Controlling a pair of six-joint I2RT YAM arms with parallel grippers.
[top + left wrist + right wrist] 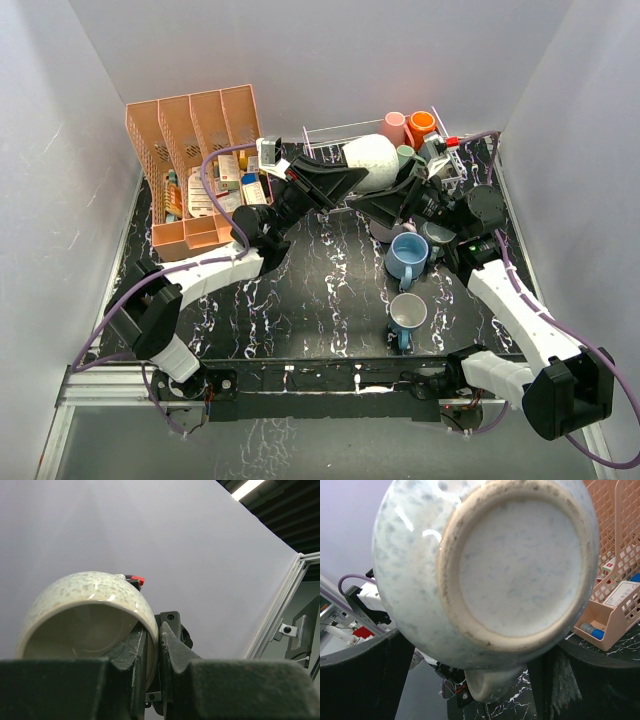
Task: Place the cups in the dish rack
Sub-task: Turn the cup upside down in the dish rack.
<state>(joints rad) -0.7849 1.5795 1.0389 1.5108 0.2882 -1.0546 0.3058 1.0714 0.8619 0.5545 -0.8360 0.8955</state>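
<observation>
A cream speckled cup hangs on its side in the air in front of the white wire dish rack. My left gripper is shut on its rim, one finger inside the cup and one outside. My right gripper stands open just below it. In the right wrist view the cup's unglazed base fills the frame, its handle hanging between the wide-spread fingers. Pink, orange and teal cups stand in the rack's right end.
A light blue cup and a pale cup with a blue handle stand on the black marble table, with a dark one behind the right arm. A salmon slotted organizer with boxes fills the back left.
</observation>
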